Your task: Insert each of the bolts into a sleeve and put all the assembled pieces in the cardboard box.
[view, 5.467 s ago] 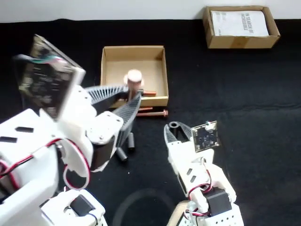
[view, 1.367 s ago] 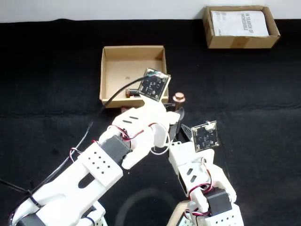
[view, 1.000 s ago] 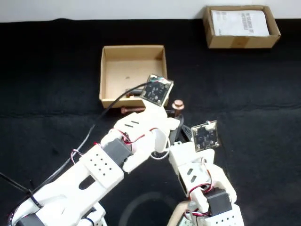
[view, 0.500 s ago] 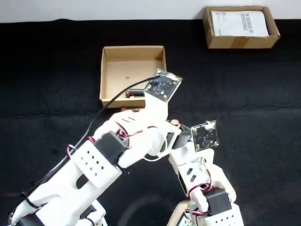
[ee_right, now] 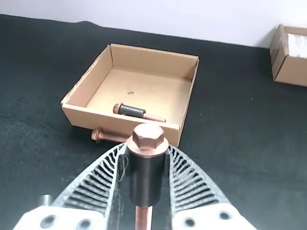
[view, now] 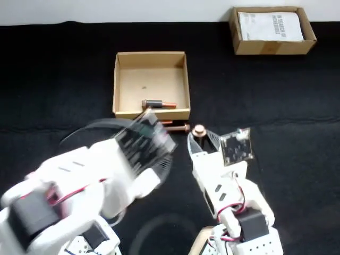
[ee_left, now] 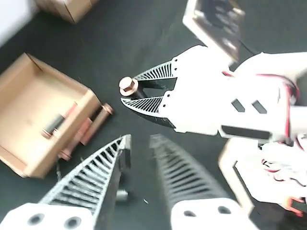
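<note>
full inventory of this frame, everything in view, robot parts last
cardboard box: 1, brown, open, mid-table.
boxed piece: 1, copper bolt in dark sleeve, lying in the cardboard box.
held piece: 1, copper bolt in dark sleeve, upright between the right gripper's fingers.
loose bolts: 2, copper, on the table just outside the cardboard box's near wall.
loose sleeve: 1 seen, grey, on the table under the left gripper.
second box: 1, brown, white sheet inside, far right of the table.
table: 1, black cover.
left gripper: open, empty, above the table.
right gripper: shut on the held piece.
</note>
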